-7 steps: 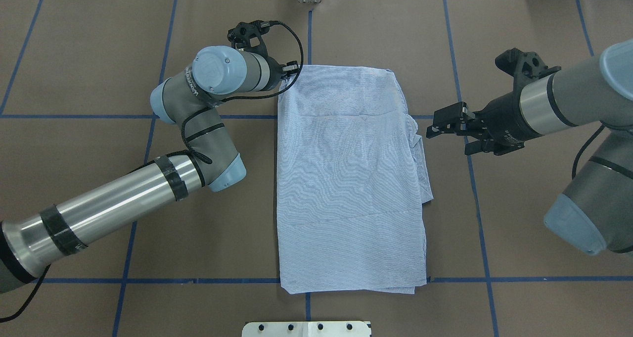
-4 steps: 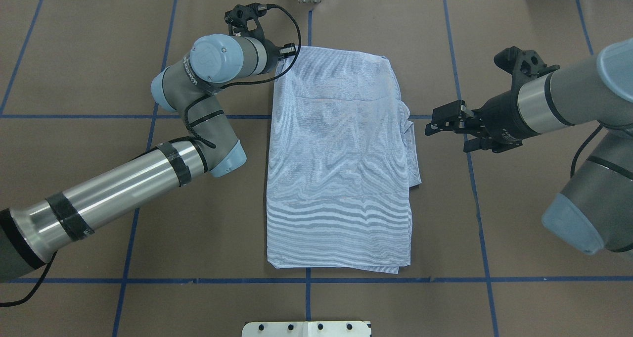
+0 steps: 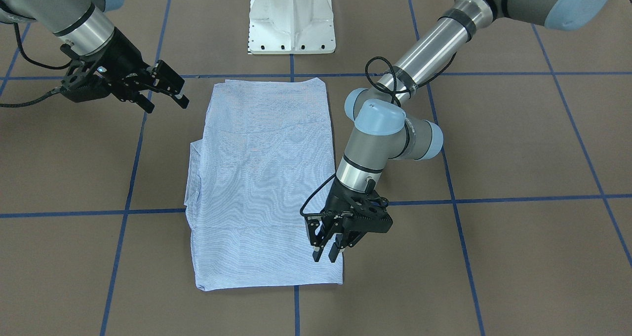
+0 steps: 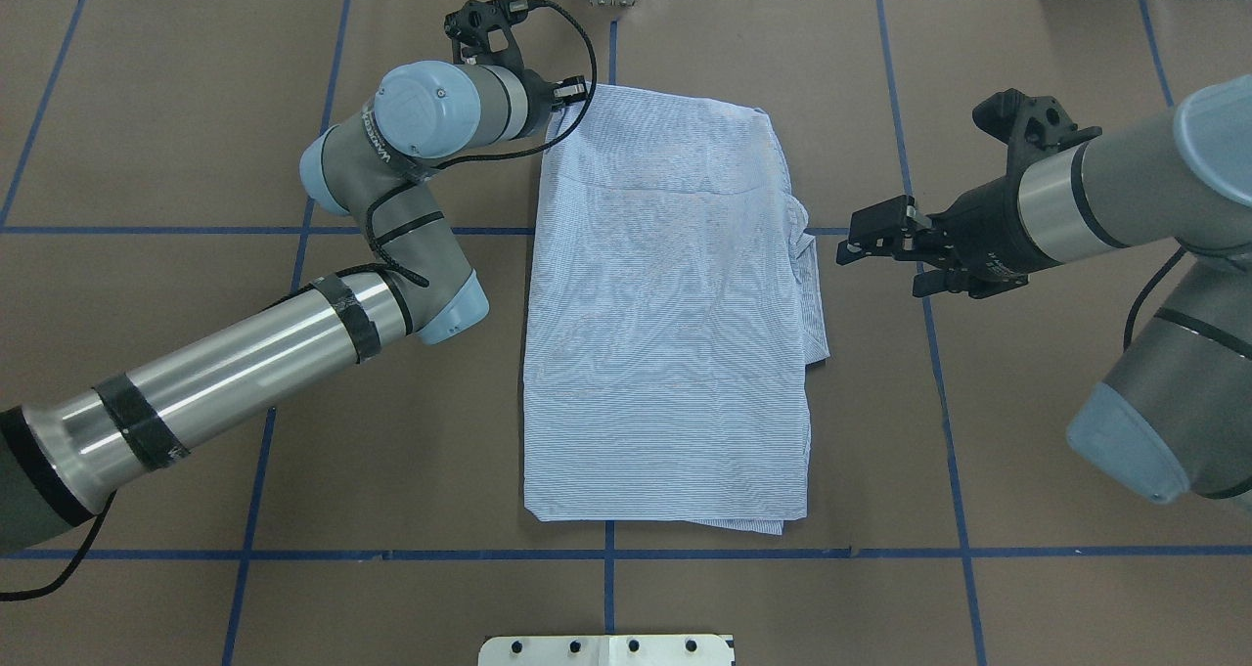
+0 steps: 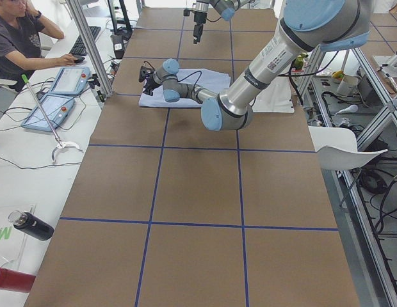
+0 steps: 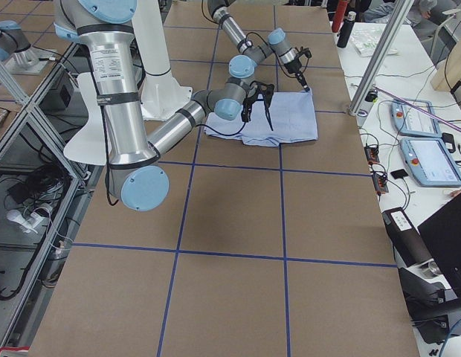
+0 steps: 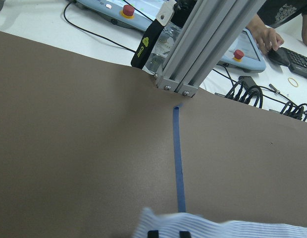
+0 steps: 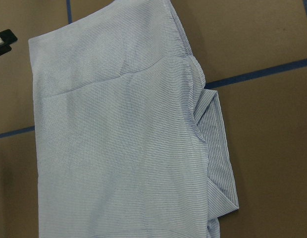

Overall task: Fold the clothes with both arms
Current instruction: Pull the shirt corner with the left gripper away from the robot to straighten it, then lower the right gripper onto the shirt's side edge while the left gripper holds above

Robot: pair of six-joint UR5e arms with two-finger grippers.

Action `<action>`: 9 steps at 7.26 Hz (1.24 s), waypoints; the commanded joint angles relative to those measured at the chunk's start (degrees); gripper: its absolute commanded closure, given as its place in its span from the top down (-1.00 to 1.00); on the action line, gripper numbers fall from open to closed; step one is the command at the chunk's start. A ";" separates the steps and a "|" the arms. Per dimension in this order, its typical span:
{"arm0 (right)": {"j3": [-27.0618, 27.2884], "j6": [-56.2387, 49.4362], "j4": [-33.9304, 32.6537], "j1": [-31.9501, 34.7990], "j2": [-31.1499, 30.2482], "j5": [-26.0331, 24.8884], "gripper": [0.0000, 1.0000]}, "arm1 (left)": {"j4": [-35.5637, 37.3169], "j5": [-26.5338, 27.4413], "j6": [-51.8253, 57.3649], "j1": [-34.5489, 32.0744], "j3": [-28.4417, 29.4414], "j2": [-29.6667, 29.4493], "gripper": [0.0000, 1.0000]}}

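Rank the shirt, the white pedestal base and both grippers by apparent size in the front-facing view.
1. shirt
2. white pedestal base
3. left gripper and right gripper: these look alike, and the left is nearer the camera, so I leave them unranked.

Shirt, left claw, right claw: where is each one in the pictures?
shirt (image 4: 665, 353): overhead exterior view, middle of the folded cloth.
left claw (image 3: 326, 255): exterior front-facing view, midway between its fingertips.
right claw (image 3: 168, 103): exterior front-facing view, midway between its fingertips.
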 commanded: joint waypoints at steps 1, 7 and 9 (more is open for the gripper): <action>-7.99 -5.73 -0.34 -1.73 6.29 -3.97 1.00 | 0.16 -1.84 0.00 -1.19 -2.18 0.51 1.00; -19.29 -9.97 -0.34 -6.38 10.91 -8.47 1.00 | 2.09 -8.09 -0.26 -1.29 -21.95 12.98 1.00; -21.04 -10.23 -0.51 -9.73 11.78 -8.65 1.00 | 2.09 -8.18 -0.17 -1.20 -21.97 13.17 1.00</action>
